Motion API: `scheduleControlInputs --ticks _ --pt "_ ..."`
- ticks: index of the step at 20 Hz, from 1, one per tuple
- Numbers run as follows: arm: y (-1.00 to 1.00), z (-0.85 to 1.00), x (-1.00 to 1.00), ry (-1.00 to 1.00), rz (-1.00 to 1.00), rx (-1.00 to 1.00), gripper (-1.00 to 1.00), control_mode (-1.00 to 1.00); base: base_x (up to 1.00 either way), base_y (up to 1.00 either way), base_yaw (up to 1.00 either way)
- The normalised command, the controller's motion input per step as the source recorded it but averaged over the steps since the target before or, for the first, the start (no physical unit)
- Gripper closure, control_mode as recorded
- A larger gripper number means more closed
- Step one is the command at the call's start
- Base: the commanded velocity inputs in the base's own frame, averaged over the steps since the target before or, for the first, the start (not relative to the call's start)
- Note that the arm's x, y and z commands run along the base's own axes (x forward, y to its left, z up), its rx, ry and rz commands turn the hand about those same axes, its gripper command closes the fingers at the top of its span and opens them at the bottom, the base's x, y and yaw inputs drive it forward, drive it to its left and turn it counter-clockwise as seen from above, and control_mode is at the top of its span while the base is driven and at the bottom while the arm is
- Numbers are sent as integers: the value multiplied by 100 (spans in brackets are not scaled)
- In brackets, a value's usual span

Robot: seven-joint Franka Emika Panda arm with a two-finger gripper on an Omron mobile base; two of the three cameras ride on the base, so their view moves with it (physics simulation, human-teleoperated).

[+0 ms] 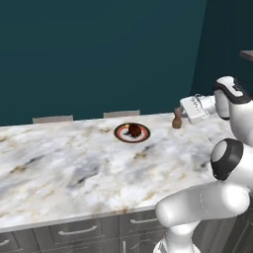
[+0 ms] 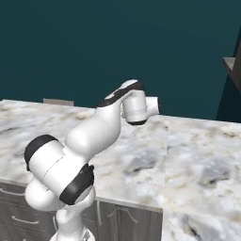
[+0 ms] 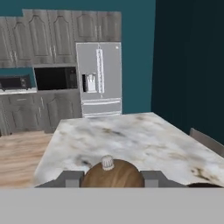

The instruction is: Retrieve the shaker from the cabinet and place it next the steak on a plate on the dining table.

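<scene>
Shaker (image 3: pixel 113 174): I am finding it nearest the hand camera, its rounded brown top and pale knob sitting between my two fingertips; from the left base camera I am seeing it (image 1: pixel 177 120) upright, just above or on the marble.
Gripper (image 3: pixel 113 179): I am clamping it on the shaker, jaws drawn in against the wooden body from both sides.
Gripper approach: I am reaching in roughly level from the right of the left base view, hand (image 1: pixel 195 109) extended over the far right part of the table.
Dining table (image 1: pixel 69 163): I am working over its white veined top; whether the shaker's base is touching the marble I cannot tell.
Plate (image 1: pixel 132 132): I am noting it resting on the table, red-and-dark rim, well to the left of the shaker as the left base camera frames it.
Steak (image 1: pixel 134 130): I am seeing it lying on the plate's centre.
Deciding relation: I am judging that plate and steak lie off to the left of the grasped shaker, with bare marble between them; the shaker's long axis is standing vertical, so a sideways carry toward the plate looks to be what remains.
Stage: I am judging retrieval done, placement pending.
</scene>
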Motion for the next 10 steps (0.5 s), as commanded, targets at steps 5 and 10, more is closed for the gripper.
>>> scheduleControlInputs --ticks 5,10 --pt "-3 -26 7 -6 0 0 100 -100 0 0 0" --pt "0 -24 6 -7 -5 0 100 -100 0 0 0"
